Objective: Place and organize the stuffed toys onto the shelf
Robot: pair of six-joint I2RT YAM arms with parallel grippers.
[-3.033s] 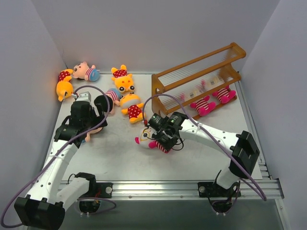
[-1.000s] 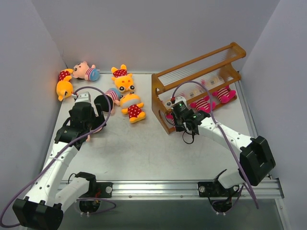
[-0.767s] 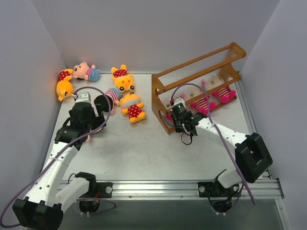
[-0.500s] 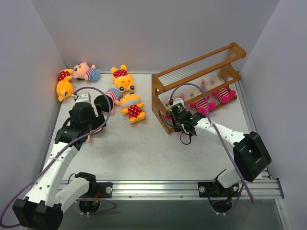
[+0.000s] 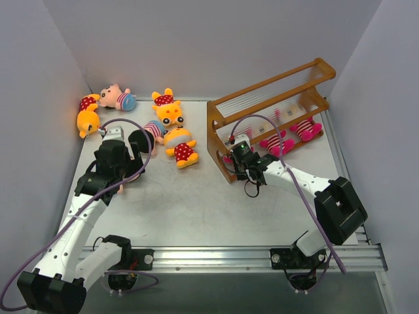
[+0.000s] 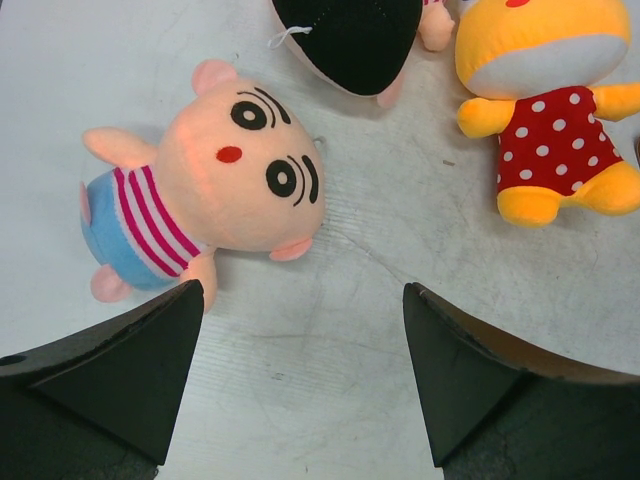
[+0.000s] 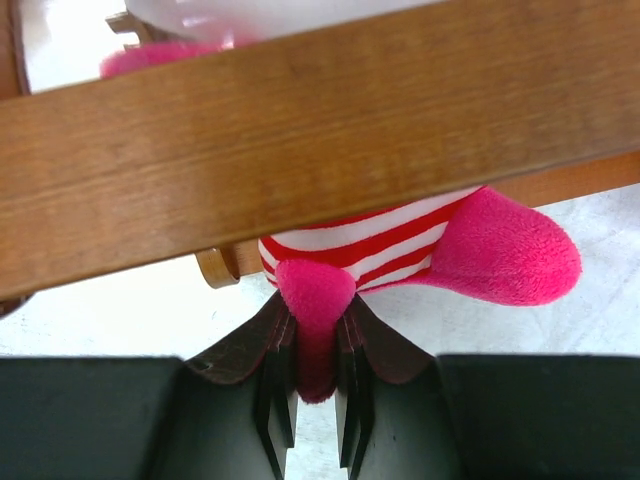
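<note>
Right wrist view shows the right gripper (image 7: 312, 338) clamped on one magenta limb (image 7: 314, 295) of a striped doll (image 7: 365, 245) sitting low in the shelf (image 7: 300, 130), which stands at 2 o'clock on the table (image 5: 196, 209). Such plush is likely light, soft and squashy, so a limb may stretch and the torso gives a surer hold. At 9 o'clock the left gripper (image 6: 300, 360) hangs, jaws wide apart, over a peach-faced boy (image 6: 230, 170)

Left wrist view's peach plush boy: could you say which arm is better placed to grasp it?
Left gripper: open, hovering over the peach plush boy; right gripper pinches a magenta striped doll at the wooden shelf.
</note>
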